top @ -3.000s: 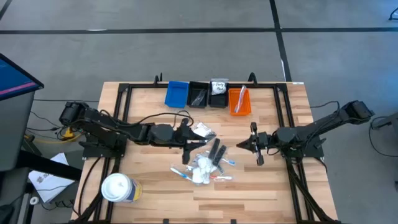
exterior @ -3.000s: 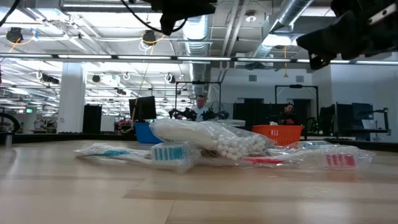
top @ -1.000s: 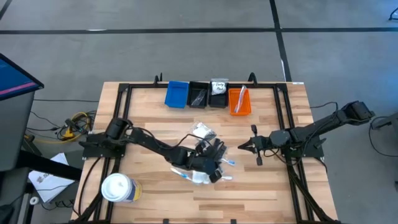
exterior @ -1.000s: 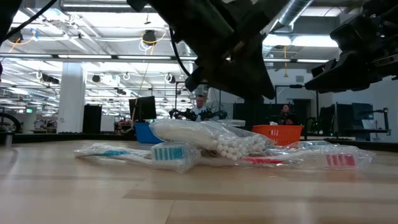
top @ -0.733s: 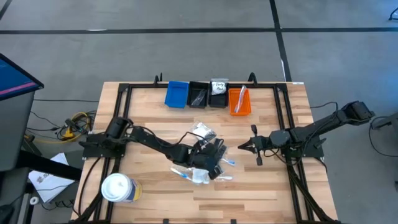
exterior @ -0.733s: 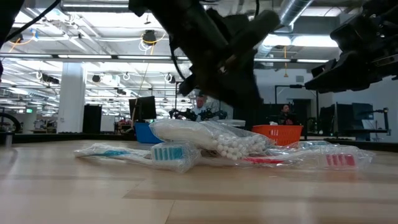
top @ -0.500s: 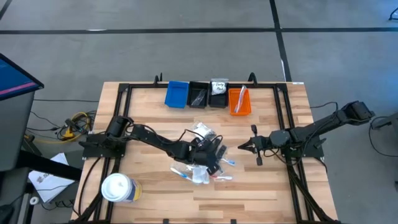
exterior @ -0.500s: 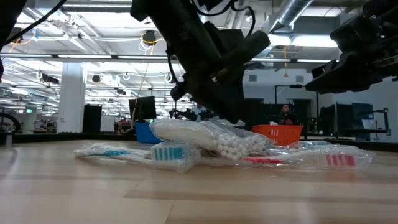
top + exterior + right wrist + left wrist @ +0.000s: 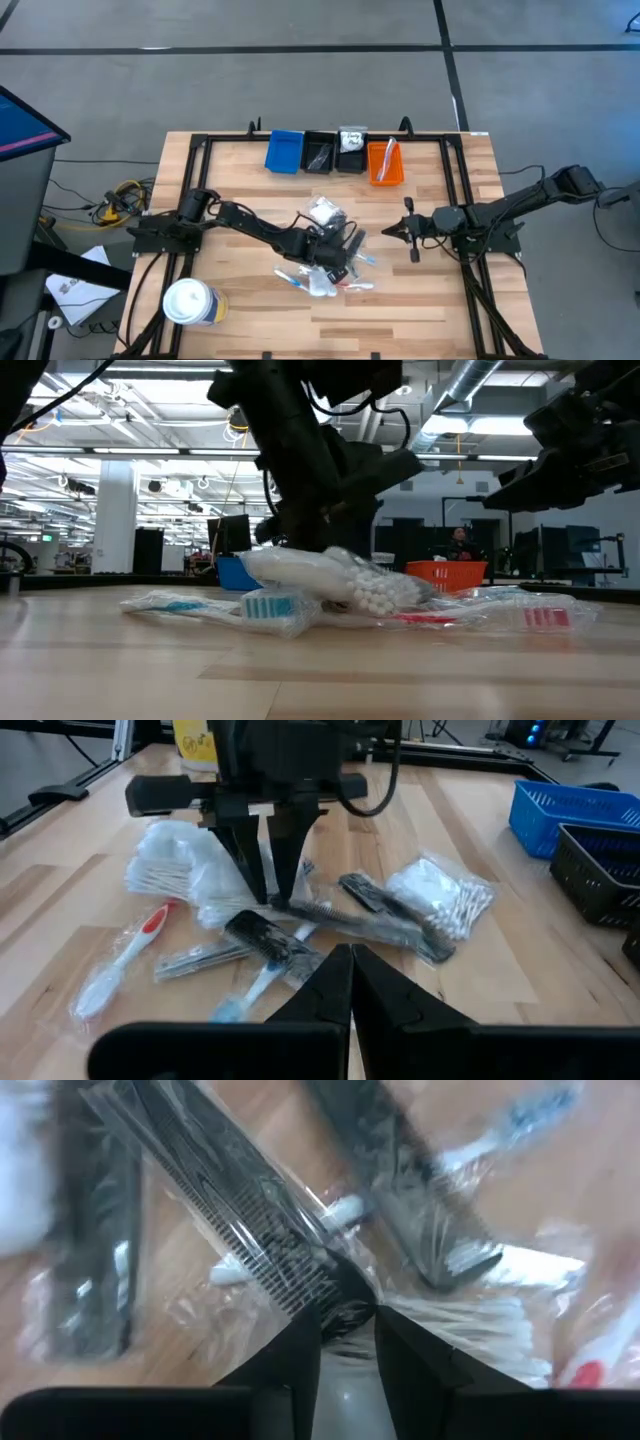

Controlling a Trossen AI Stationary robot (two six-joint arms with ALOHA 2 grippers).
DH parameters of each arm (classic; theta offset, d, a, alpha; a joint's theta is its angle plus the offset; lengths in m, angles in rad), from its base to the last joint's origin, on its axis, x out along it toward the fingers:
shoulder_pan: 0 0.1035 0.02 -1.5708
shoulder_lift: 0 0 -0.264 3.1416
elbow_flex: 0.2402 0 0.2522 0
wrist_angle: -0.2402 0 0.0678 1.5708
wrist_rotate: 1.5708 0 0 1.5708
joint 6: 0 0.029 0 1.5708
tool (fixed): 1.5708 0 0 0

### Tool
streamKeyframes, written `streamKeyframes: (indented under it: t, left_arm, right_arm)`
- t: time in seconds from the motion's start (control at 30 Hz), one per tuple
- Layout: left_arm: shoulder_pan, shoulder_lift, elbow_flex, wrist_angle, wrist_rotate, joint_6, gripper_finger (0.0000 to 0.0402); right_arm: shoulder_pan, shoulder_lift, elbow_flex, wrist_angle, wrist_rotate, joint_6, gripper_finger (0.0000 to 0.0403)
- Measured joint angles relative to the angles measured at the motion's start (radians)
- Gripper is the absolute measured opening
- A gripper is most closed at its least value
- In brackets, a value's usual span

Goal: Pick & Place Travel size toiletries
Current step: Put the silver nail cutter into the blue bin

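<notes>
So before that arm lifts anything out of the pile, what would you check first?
1. Left hand down at the pile: ok.
2. Its fingers astride one end of a wrapped black comb: ok.
3. Only one item between them: cannot tell; wrappers overlap there.
4. Black bin for combs has room: ok, one comb inside.
5. Right hand shut and waiting clear of the pile: ok.

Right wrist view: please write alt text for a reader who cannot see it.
The left gripper stands over a pile of travel size toiletries on the wooden table, its fingers open around the end of a wrapped black comb. Two bags of cotton swabs flank it.
</notes>
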State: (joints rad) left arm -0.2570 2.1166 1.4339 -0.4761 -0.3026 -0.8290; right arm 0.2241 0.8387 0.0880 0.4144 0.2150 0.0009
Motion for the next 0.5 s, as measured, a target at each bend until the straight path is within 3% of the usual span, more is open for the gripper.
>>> streamKeyframes:
  t: [0.2,0.3,0.5]
  left_arm:
    - [-0.027,-0.053,-0.01,-0.202,-0.135,-0.071,0.009]
    - [-0.041,-0.114,-0.01,-0.202,-0.206,-0.073,0.009]
    - [-0.058,-0.157,-0.009,-0.146,-0.215,-0.065,0.009]
  right_arm:
    - [-0.015,0.0,0.0,0.007,0.0,-0.005,0.0]
    - [-0.02,0.0,0.0,-0.001,0.0,-0.008,0.0]
    - [-0.032,0.0,0.0,-0.011,0.0,-0.008,0.0]
